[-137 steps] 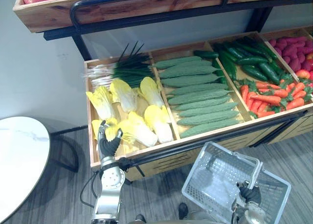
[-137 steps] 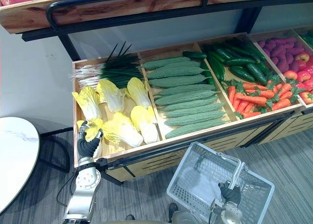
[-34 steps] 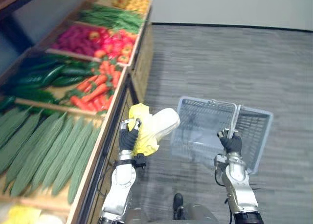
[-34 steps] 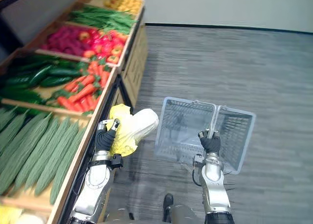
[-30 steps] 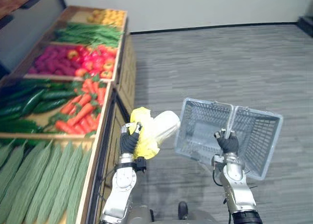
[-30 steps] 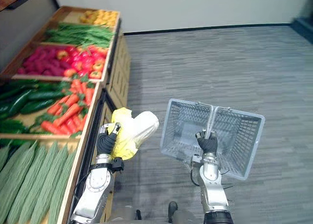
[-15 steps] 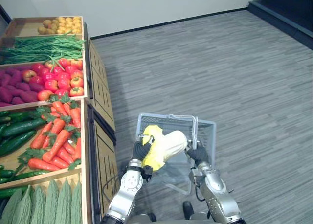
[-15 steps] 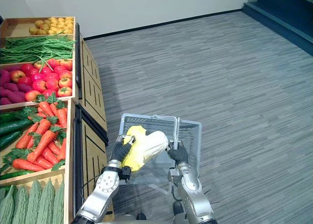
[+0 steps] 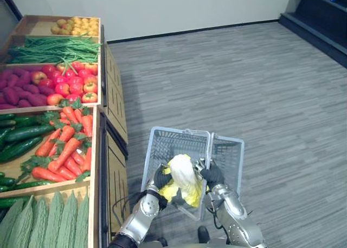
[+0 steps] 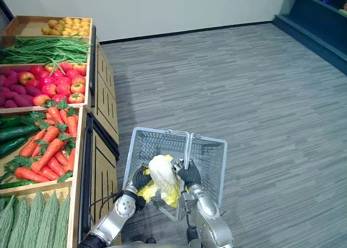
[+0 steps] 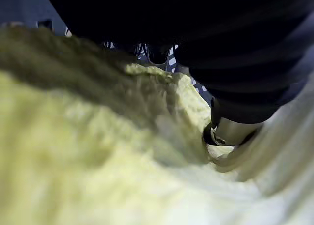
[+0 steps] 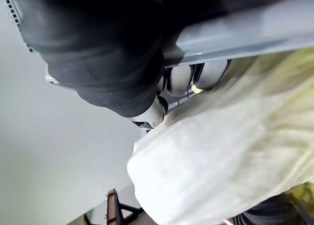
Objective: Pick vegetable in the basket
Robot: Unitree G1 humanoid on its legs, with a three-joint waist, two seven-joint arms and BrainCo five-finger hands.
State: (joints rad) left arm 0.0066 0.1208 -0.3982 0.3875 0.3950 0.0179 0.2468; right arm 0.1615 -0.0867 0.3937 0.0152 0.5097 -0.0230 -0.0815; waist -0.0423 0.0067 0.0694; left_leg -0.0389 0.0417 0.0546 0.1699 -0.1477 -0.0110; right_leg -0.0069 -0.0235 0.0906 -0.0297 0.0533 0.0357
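Dark-tipped fingers of the left hand [image 9: 161, 177] are curled round the yellow cabbage [image 9: 183, 178], which hangs over the inside of the grey basket [image 9: 162, 148]. The right hand [image 9: 212, 175] has its fingers wrapped tight round the handle [image 9: 210, 145]. If the cabbage is let go here, it should drop into the basket.

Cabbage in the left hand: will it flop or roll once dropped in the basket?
Probably floppy at one end: the cabbage has yellow leaves sagging beside the left hand. Its pale stalk end looks firmer. Unlikely to roll far: the basket has mesh walls.
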